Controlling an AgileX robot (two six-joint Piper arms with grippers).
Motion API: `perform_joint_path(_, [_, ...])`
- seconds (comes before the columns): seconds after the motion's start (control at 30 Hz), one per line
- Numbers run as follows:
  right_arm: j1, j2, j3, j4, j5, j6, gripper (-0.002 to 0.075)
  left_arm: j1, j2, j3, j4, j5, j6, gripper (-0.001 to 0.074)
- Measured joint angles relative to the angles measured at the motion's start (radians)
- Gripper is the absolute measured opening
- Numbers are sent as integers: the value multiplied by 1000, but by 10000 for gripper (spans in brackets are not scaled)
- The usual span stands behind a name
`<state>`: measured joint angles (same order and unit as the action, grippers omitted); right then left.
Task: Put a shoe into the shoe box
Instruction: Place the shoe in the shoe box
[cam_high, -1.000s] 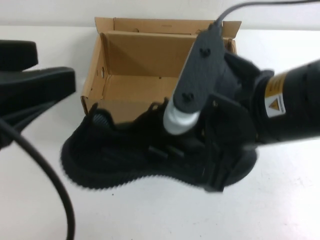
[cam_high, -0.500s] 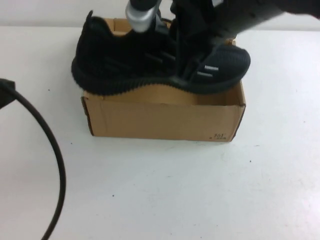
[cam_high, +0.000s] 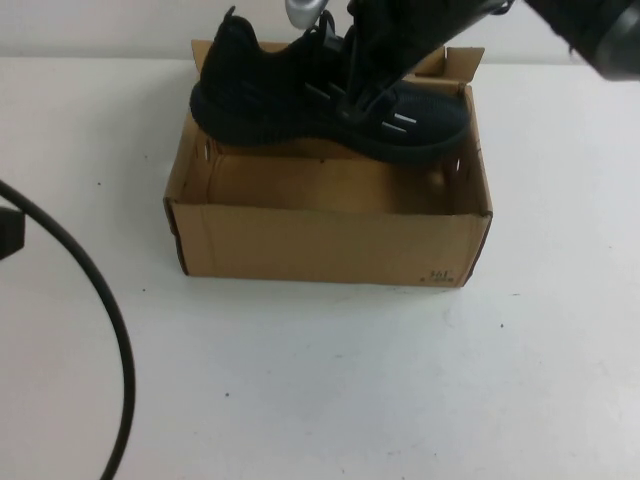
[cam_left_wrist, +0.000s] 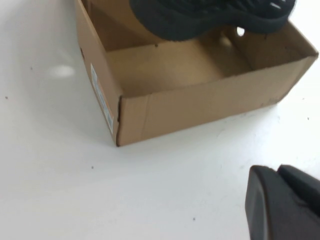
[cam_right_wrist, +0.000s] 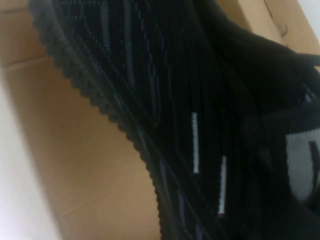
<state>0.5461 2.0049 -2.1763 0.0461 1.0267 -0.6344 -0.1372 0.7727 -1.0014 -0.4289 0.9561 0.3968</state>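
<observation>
The black mesh shoe (cam_high: 290, 95) with white side dashes hangs over the open brown cardboard shoe box (cam_high: 320, 240), toe to the right and heel to the left. It is above the back half of the opening, its sole near rim height. My right gripper (cam_high: 368, 92) comes down from the top edge and is shut on the shoe at its laces. The right wrist view shows the shoe's side (cam_right_wrist: 150, 75) over the box floor (cam_right_wrist: 75, 150). My left gripper (cam_left_wrist: 274, 172) is shut and empty over the table, to the left of the box (cam_left_wrist: 200, 107). The shoe's sole (cam_left_wrist: 200, 12) shows above it.
A black cable (cam_high: 105, 320) curves across the white table at the left. The box's lid flap (cam_high: 300, 48) stands open behind the shoe. A white label (cam_left_wrist: 102, 102) is on the box's end wall.
The right gripper has carried the shoe from in front of the box to over the box and moved it toward the back of the opening.
</observation>
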Motion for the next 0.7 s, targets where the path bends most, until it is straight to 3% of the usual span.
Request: perform_joint_path(0.7, [-45, 200, -19, 7, -180, -78, 13, 0, 0, 0, 24, 61, 0, -1])
